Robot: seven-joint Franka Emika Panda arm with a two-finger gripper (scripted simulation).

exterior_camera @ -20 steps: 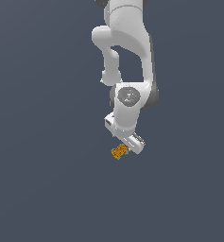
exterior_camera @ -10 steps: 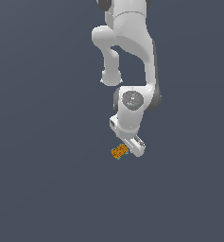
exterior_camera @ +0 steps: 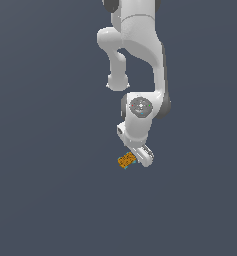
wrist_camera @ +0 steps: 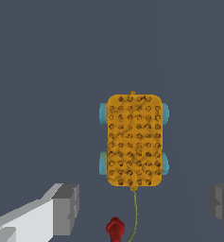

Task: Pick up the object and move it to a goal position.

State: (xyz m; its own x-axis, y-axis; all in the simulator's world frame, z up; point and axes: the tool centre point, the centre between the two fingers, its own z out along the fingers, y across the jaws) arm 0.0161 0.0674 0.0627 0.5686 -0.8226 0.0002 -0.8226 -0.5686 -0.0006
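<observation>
The object (exterior_camera: 126, 160) is a small orange-yellow bumpy block with teal edges, lying on the grey floor. It fills the middle of the wrist view (wrist_camera: 134, 140). My gripper (exterior_camera: 140, 157) hangs just beside it on the exterior view's right, low over the floor. In the wrist view the gripper (wrist_camera: 142, 204) is open and empty, with one grey finger (wrist_camera: 64, 208) on each side and the block beyond the fingertips, not between them. A thin cord runs from the block to a small dark red knob (wrist_camera: 115, 229). No red goal dot shows in the exterior view.
The floor (exterior_camera: 45, 190) is plain dark grey all around. The white arm (exterior_camera: 137, 60) rises above the gripper to the upper edge of the exterior view.
The arm's wrist has sunk slightly and the gripper has shifted a little to the exterior view's right. The block has not moved.
</observation>
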